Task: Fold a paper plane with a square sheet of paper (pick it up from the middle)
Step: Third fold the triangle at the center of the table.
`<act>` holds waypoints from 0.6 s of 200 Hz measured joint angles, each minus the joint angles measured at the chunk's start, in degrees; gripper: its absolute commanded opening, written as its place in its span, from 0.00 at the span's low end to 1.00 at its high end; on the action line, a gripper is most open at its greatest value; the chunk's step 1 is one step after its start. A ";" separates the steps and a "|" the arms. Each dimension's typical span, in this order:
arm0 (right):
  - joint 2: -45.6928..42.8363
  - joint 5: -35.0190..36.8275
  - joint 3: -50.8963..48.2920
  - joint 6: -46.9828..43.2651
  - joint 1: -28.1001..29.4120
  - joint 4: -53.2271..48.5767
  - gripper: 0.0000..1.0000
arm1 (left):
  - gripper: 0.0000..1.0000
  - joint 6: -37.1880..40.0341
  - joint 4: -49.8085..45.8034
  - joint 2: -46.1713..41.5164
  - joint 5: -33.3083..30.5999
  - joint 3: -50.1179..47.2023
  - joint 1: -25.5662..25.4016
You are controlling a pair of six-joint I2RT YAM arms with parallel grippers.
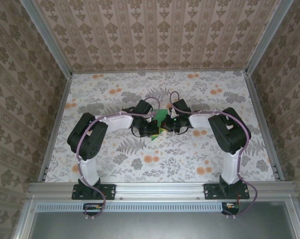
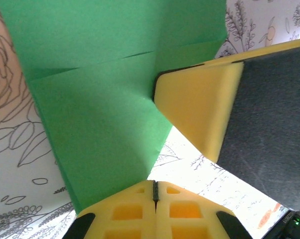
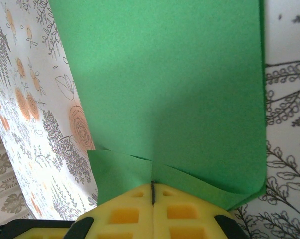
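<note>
Your square sheet of paper (image 1: 162, 117), matte bright green and sharply creased, is at the middle of the tabletop (image 1: 190, 159), clenched in the left jaws and right jaws. Floral print covers that surface; damask-patterned walls (image 1: 155, 30) and aluminium rails (image 1: 160, 189) enclose it.

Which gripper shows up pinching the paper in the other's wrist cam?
The right gripper: its yellow finger sits at the right of the left wrist view, clamped on the green paper. The left gripper grips the sheet's near end.
</note>
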 measured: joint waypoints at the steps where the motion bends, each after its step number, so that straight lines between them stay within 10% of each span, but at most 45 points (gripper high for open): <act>1: 0.00 0.00 0.00 0.00 -0.02 0.00 0.00 | 0.00 0.00 0.02 0.00 0.00 -0.07 0.00; 120: 0.00 0.00 0.00 -0.02 -0.02 -0.02 0.00 | 0.00 -1.55 5.66 -1.46 0.44 -6.32 0.07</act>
